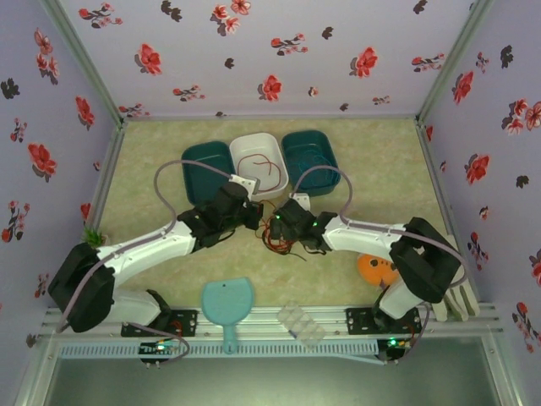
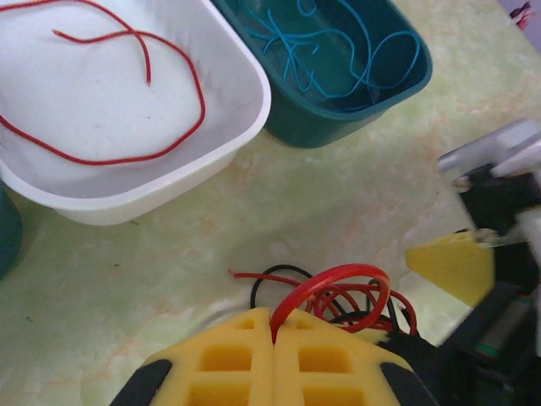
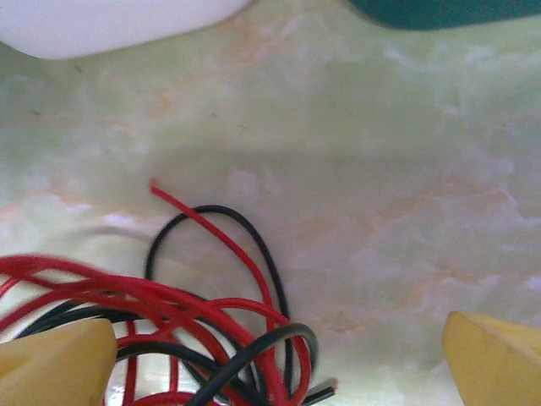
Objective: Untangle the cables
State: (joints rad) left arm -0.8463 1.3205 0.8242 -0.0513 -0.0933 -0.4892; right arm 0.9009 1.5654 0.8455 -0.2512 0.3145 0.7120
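The left gripper (image 2: 273,342) is seen shut tight, its yellow fingers (image 2: 228,368) pressed flat together, and a red loop (image 2: 325,275) is pinched in the seam between them. The loop is arched up off the table (image 2: 127,279), just ahead of the fingertips.

Right behind it the tangle (image 1: 275,240) is found: red and black strands wound together, lying on the table between the two grippers and in front of the bins. A black wire (image 3: 254,233) is curled out of the heap in an open arc. A loose red end (image 3: 156,186) is laid across that arc, pointed toward the white bin (image 2: 169,190).

The right gripper (image 3: 279,359) is spread wide, and nothing is gripped. The heap is straddled by its fingers: the strands are bunched up at one fingertip (image 3: 51,364), and bare table is left before the other.

Further back, a single red wire (image 2: 203,97) is laid out in the white bin in a loose curve. Just beside that bin a teal bin (image 2: 338,127) is set, with blue-teal wires (image 2: 338,59) heaped inside. A second teal bin (image 1: 207,165) is placed on the white bin's other side; what lies in it cannot be told.

At the near edge, a light-blue scoop (image 1: 228,303) and a white tray (image 1: 301,322) are seen between the arm bases.
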